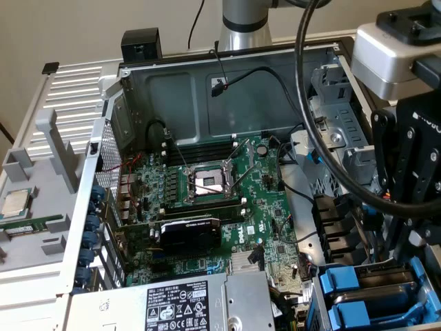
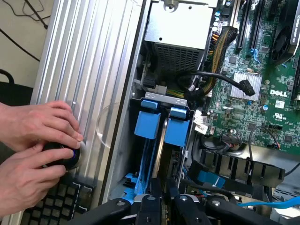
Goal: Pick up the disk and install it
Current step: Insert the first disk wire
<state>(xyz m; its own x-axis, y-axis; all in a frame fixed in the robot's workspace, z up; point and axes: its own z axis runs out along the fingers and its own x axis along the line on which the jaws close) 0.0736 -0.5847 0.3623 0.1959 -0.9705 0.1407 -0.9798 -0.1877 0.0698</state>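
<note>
Two blue carrier frames (image 2: 147, 124) (image 2: 178, 127) stand side by side in the drive bay (image 2: 164, 96) at the case's corner, and a narrow silver edge of the disk (image 2: 161, 140) shows between them. In the exterior view the same blue carriers (image 1: 342, 279) sit at the lower right. My gripper (image 2: 166, 199) hangs directly over these carriers. Its black fingers (image 2: 151, 206) are shut close together, and I see nothing clamped between them. In the exterior view the gripper (image 1: 410, 238) stands at the right edge, just above the bay.
The grey power supply (image 1: 179, 303) lies beside the bay. The motherboard (image 1: 269, 207), its open CPU socket (image 1: 207, 183) and a black card (image 1: 189, 234) fill the case floor. A thick black cable (image 1: 324, 145) loops near the arm. A person's hands (image 2: 37, 140) rest on a black knob outside the case.
</note>
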